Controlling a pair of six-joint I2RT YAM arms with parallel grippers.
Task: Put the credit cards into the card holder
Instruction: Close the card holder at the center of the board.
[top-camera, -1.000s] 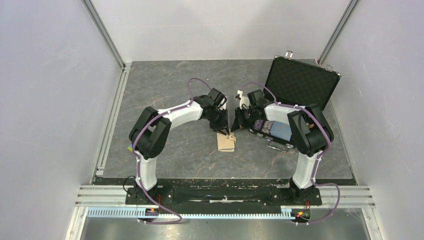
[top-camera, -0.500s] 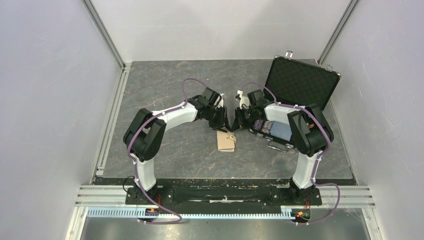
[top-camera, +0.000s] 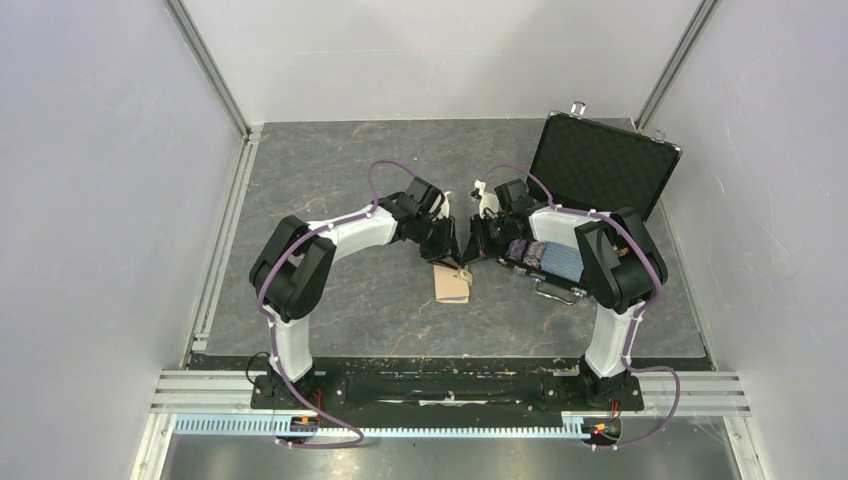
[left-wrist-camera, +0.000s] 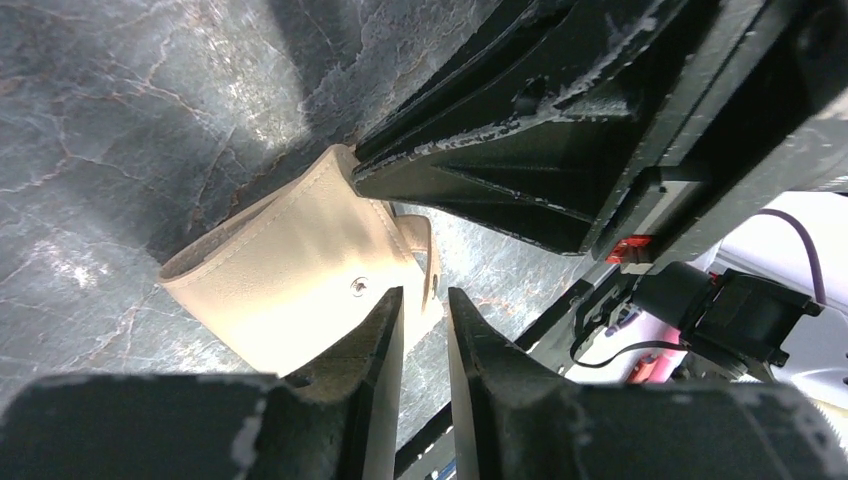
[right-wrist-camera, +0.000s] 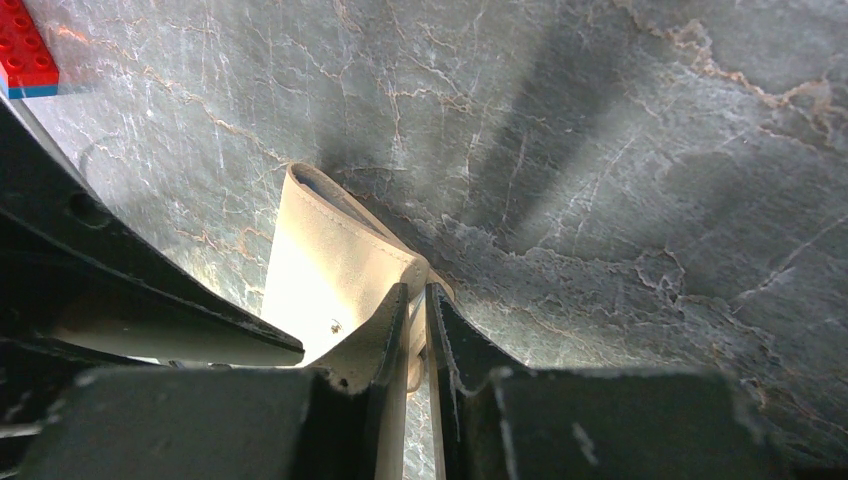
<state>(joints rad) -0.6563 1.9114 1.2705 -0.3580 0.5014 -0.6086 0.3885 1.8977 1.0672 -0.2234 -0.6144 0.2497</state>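
Observation:
The tan card holder (top-camera: 452, 286) lies folded on the grey table between the two arms. Both grippers meet over its far end. In the right wrist view my right gripper (right-wrist-camera: 418, 288) is shut on the card holder's (right-wrist-camera: 330, 265) far corner, beside the snap tab. In the left wrist view my left gripper (left-wrist-camera: 425, 292) stands slightly open, its fingertips (left-wrist-camera: 388, 318) on either side of the tab's (left-wrist-camera: 428, 262) edge, with a gap wider than the tab. From above, the left gripper (top-camera: 449, 251) and right gripper (top-camera: 473, 249) almost touch. No credit cards show in any view.
An open black case (top-camera: 602, 165) stands at the back right, with rows of poker chips (top-camera: 548, 258) under the right arm. A red block (right-wrist-camera: 24, 52) with a blue edge lies at the top left of the right wrist view. Grey walls enclose the table.
The left arm's elbow has drawn back to the left and its wrist has shifted slightly at the card holder's far end. The right arm and the card holder have not moved.

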